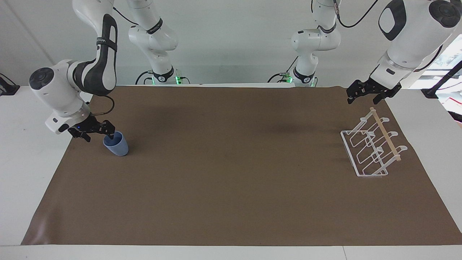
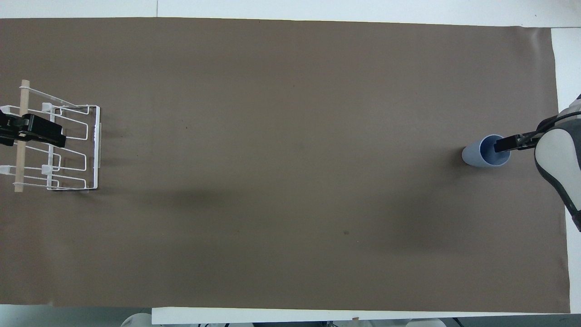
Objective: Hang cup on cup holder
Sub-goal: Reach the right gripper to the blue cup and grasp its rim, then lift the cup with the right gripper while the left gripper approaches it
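The light-blue cup (image 1: 118,146) stands upright on the brown mat toward the right arm's end of the table; it also shows in the overhead view (image 2: 475,156). My right gripper (image 1: 99,137) is open and low at the cup's rim, with one finger (image 1: 111,136) inside the cup's mouth and the other outside it. In the overhead view the right gripper (image 2: 517,143) shows one finger over the cup's opening. The white wire cup holder (image 1: 371,148) with its wooden rod stands toward the left arm's end (image 2: 72,145). My left gripper (image 1: 364,96) waits open in the air over the holder (image 2: 32,131).
The brown mat (image 1: 231,173) covers most of the white table (image 1: 21,144). Two further arm bases (image 1: 162,72) stand at the robots' edge of the table.
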Action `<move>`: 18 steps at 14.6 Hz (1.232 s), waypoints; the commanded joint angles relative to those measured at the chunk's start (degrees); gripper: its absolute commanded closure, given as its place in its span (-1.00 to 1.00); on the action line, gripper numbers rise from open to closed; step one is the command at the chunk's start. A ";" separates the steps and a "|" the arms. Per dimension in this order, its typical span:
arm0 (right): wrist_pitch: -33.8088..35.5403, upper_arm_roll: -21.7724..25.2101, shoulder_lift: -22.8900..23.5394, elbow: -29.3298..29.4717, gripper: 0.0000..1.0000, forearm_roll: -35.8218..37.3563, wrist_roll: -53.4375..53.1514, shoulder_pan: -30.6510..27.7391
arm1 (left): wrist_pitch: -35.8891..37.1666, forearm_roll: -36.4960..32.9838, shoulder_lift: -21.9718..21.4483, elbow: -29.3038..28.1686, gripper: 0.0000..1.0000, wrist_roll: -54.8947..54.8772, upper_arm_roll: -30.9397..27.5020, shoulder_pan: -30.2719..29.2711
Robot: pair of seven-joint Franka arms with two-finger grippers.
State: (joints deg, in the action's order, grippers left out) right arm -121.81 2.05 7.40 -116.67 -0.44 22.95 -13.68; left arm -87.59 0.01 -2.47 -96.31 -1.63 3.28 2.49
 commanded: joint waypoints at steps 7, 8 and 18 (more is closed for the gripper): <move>-3.44 -0.38 1.92 -1.63 -0.18 -0.97 1.93 0.06 | 0.75 -0.01 -0.70 0.07 -1.00 0.31 0.94 -0.38; -3.35 -0.38 1.92 -1.63 0.03 -0.97 1.93 0.06 | 0.84 -0.01 -0.70 0.07 -1.00 0.40 0.85 -0.82; 14.54 -2.13 0.96 8.37 1.00 -10.93 5.62 0.67 | 0.49 -0.01 -1.58 -1.60 -1.00 4.68 0.59 -1.44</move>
State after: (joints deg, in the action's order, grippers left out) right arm -114.68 1.04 9.35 -113.06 -5.20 26.65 -13.08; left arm -86.86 0.01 -2.57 -96.55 -0.20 3.48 1.78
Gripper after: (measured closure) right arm 0.956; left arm 0.000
